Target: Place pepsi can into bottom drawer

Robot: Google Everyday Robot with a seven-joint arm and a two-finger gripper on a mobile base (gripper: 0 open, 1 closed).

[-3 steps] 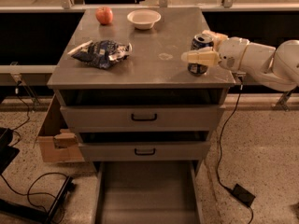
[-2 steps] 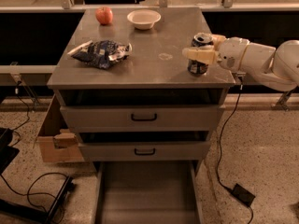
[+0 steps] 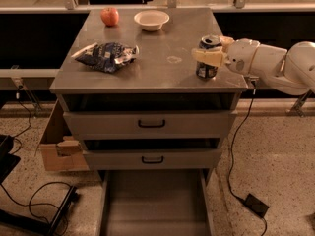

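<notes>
The pepsi can (image 3: 207, 71) stands upright near the right front edge of the grey cabinet top (image 3: 162, 48). My gripper (image 3: 209, 52) reaches in from the right, and its cream fingers (image 3: 207, 57) wrap around the can's upper half, shut on it. The can's base rests on or just above the top. The bottom drawer (image 3: 153, 203) is pulled out at the foot of the cabinet, its flat grey floor bare.
A crinkled blue chip bag (image 3: 107, 55) lies at the left of the top. A red apple (image 3: 110, 16) and a white bowl (image 3: 151, 19) sit at the back. Two upper drawers (image 3: 151, 124) are closed. A cardboard box (image 3: 58, 149) and cables lie on the floor.
</notes>
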